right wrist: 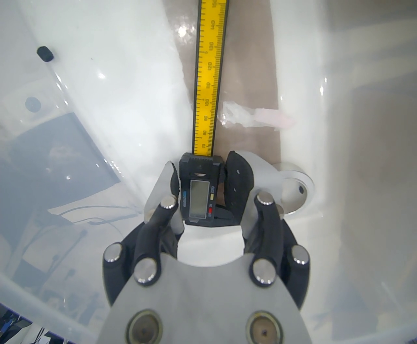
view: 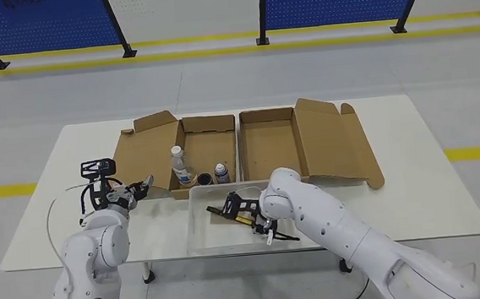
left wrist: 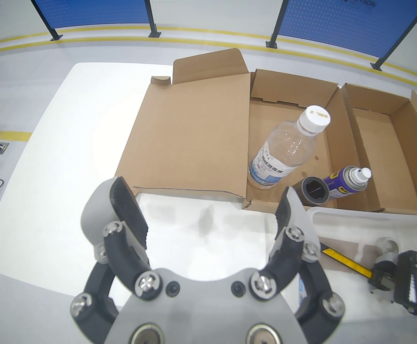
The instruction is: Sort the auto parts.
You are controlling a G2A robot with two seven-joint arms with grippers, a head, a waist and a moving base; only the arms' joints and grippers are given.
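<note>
Right now my right tool (right wrist: 203, 166) sits down in the white bin (right wrist: 97, 81), its pads closing on the display head of the caliper (right wrist: 204, 97). What matters is the long axis. The yellow beam runs straight out ahead of the tool, in line with the wrist, toward the end of the bin nearer the left box (left wrist: 280, 107). I judge the lift should go straight up before any swing, or the far tip may catch the bin wall. A silvery flanged part (right wrist: 294, 190) lies just beside one finger. My left tool (left wrist: 204, 192) hangs over the table (left wrist: 65, 146), fingers wide apart and holding nothing, near that box, which holds a water bottle (left wrist: 286, 146), a spray can (left wrist: 345, 180) and a black cylinder (left wrist: 312, 190).
</note>
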